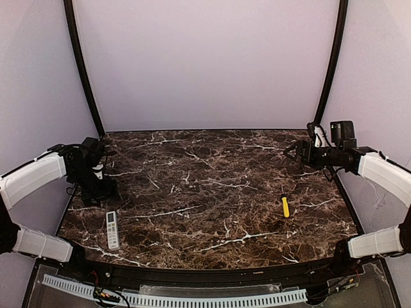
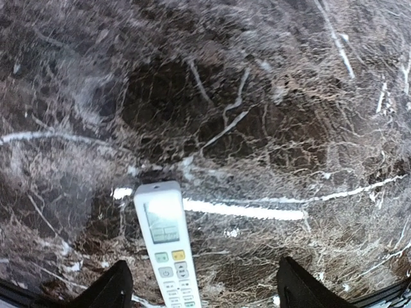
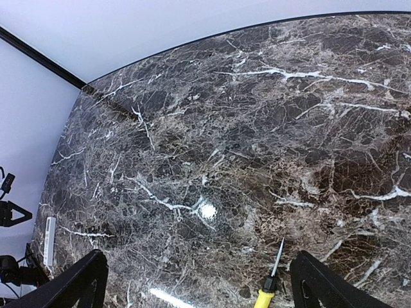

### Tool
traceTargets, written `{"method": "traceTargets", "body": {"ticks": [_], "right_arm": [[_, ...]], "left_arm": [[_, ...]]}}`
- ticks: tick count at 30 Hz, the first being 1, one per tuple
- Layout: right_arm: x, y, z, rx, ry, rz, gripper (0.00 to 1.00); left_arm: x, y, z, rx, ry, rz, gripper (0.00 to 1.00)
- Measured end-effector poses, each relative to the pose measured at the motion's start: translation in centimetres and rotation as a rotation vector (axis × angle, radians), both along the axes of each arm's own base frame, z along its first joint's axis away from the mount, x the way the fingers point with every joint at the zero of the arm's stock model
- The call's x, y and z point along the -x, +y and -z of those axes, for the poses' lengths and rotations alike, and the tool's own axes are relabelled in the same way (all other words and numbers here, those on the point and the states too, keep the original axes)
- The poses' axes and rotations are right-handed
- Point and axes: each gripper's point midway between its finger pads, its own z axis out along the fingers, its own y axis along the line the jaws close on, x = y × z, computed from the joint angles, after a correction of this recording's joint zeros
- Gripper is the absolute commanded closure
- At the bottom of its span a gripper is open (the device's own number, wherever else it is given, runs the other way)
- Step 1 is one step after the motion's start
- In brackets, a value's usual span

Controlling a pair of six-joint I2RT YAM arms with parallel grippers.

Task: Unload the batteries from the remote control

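The white remote control [image 1: 112, 229] lies face up on the dark marble table near its front left corner. In the left wrist view the remote [image 2: 166, 240] shows its display and buttons, lying between my spread fingers. My left gripper [image 2: 202, 292] is open and empty, above and behind the remote; in the top view it [image 1: 97, 189] sits just behind it. My right gripper [image 3: 199, 289] is open and empty, raised at the right rear [image 1: 292, 152]. The remote also shows far left in the right wrist view [image 3: 50, 240]. No batteries are visible.
A yellow-handled screwdriver [image 1: 284, 205] lies on the table's right side, tip pointing away; it also shows in the right wrist view [image 3: 270, 285] near my right finger. The marble table [image 1: 212, 192] is bounded by lilac walls and two black poles at the back corners.
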Motion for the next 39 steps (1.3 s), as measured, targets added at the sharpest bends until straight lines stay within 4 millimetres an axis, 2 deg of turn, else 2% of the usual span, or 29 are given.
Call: {"method": "traceTargets", "body": {"ticks": [6, 14, 21, 30, 33, 39], "right_arm": [[0.4, -0.1, 0.6, 0.005, 0.03, -0.001, 0.01], [0.6, -0.1, 0.8, 0.011, 0.042, -0.003, 0.01], [0.7, -0.1, 1.0, 0.016, 0.047, -0.007, 0.01], [0.9, -0.2, 0.7, 0.03, 0.041, -0.009, 0.02], [0.9, -0.3, 0.7, 0.033, 0.041, -0.007, 0.01], [0.9, -0.4, 0.7, 0.037, 0.041, -0.006, 0.01]], "left_arm": [[2.4, 0.4, 1.8, -0.036, 0.075, -0.076, 0.3], [5.4, 0.4, 4.6, -0.06, 0.162, -0.109, 0.32], [6.1, 0.3, 6.1, -0.069, 0.189, -0.139, 0.4], [5.9, 0.5, 8.2, -0.085, 0.192, -0.17, 0.53], [6.0, 0.6, 8.9, -0.091, 0.202, -0.174, 0.6], [5.6, 0.4, 9.1, -0.085, 0.182, -0.176, 0.74]]}}
